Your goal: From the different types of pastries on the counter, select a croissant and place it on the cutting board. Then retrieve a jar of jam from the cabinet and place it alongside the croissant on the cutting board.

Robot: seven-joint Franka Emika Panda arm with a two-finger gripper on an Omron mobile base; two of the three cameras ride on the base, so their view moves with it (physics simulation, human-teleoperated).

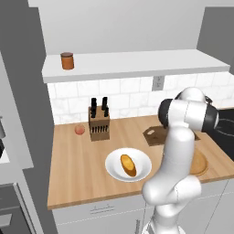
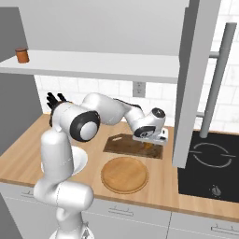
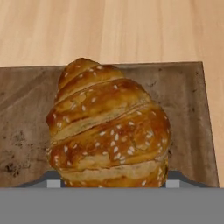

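counter (image 2: 163,186) | cutting board (image 3: 192,113) | end effector (image 2: 148,145) clamped on croissant (image 3: 109,127) | no legible writing

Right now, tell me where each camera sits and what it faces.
Left base view: behind the arm's left, over the counter; the arm rises lower right.
Right base view: behind its right; gripper over the cutting board.
Hand view: on the hand, facing the croissant.
Both base views share the jar of jam.
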